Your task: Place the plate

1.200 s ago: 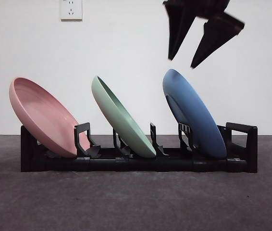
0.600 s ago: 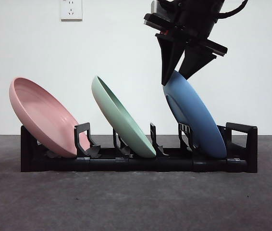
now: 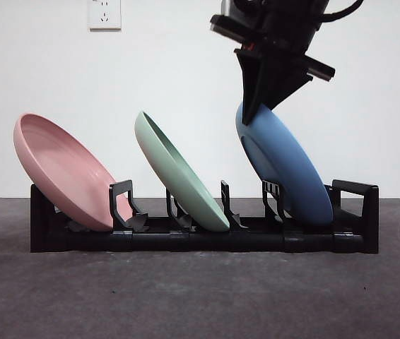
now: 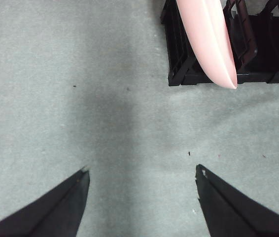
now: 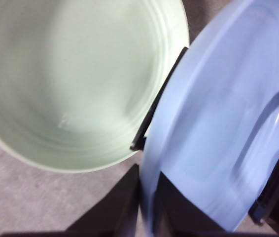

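Blue plate (image 3: 285, 169) rim clamped by right gripper (image 3: 255, 113), upper centre-right, in black rack (image 3: 186, 240); left gripper (image 4: 142, 197) wide, clear

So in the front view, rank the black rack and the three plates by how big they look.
1. Black rack, spanning under all three plates.
2. Pink plate, green plate and blue plate: these look about alike, so no ranking. The right claw covers the blue plate's top rim.
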### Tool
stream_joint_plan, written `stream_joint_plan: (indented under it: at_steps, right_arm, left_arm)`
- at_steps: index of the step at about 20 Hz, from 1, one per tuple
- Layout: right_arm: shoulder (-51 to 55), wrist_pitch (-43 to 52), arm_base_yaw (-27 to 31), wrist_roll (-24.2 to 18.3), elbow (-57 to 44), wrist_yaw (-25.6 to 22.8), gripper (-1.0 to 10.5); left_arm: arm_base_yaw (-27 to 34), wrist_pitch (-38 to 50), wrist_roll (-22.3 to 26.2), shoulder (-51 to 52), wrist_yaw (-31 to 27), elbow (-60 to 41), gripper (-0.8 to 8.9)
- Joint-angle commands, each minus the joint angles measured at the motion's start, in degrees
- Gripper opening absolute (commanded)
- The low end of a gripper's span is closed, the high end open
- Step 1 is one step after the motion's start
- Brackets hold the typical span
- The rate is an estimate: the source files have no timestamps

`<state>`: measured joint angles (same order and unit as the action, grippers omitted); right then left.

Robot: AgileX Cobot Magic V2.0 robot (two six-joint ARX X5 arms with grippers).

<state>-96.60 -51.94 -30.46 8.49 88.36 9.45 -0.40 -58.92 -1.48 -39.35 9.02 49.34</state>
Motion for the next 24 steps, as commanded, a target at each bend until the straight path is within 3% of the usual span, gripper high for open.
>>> stream_joint_plan:
  at_steps: [1,3,8,10,14,19,24]
  right_arm:
    - [2.2,0.1,-0.5,-0.1,1.7,-0.4,0.1]
    - [4.4,0.1,-0.5,-0.4,1.7,-0.1,0.1]
    - [10.5,-0.4,-1.5,-3.0,1.7,6.8,0.1]
    - [13.0,-1.8,-3.3,-4.9,1.6,6.5,0.1]
    - [19.9,3.1,-11.2,-5.4,-4.1,-5.5,0.1]
    - [32.4,20.1,-25.9,-8.4,-26.7,-20.5,0.1]
    - [37.2,21.3,-41.9,-10.5,-39.8,-36.0,0.1]
  left_arm:
    - [-0.1,0.4,0.4,-0.3,0.3,1.0,3.44]
    - [-0.1,0.4,0.4,-0.3,0.3,1.0,3.44]
    - [-0.1,0.4,0.4,-0.3,0.3,1.0,3.44]
    - [-0.1,0.4,0.4,-0.3,0.3,1.0,3.44]
    - [-0.1,0.4,0.4,-0.3,0.3,1.0,3.44]
    - [-0.1,0.4,0.4,-0.3,0.3,1.0,3.44]
    - [-0.1,0.5,0.4,-0.3,0.3,1.0,3.44]
